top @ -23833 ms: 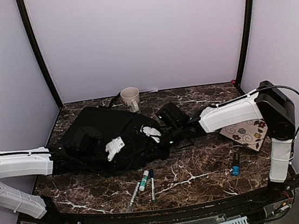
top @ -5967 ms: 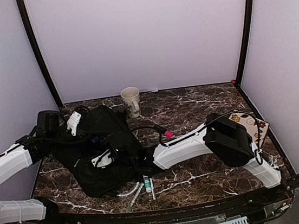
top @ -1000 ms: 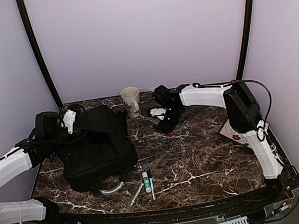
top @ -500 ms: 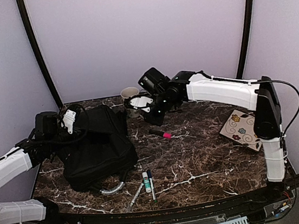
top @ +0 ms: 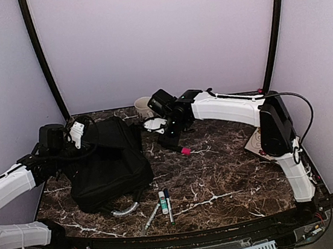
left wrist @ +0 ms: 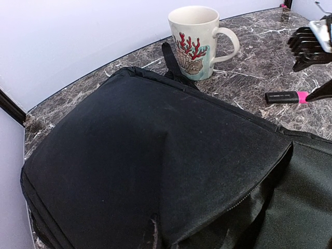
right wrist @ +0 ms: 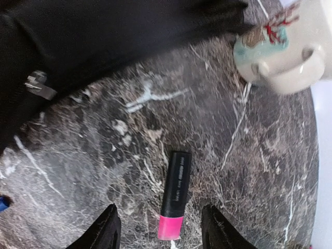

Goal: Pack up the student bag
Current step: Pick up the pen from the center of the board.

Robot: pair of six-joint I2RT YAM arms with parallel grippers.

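The student bag (top: 108,165), black and soft, lies on the left of the marble table, its grey handle (top: 126,209) toward the front. My left gripper (top: 74,136) sits at the bag's back-left corner, shut on the fabric. Its fingers are hidden under the bag (left wrist: 150,166) in the left wrist view. My right gripper (top: 165,135) hovers just right of the bag, open, over a black highlighter with a pink cap (top: 180,149). The highlighter (right wrist: 175,194) lies flat on the table between the open fingers (right wrist: 106,231), untouched.
A cream mug with a red coral print (left wrist: 199,39) stands at the back, beside the bag's far edge and close to the right gripper. Three pens (top: 164,201) lie near the front edge. A floral notebook (top: 255,147) lies at the right, partly behind the right arm.
The right arm moved toward the back, over the highlighter, and its jaws opened. The left arm and the bag have moved to the left.
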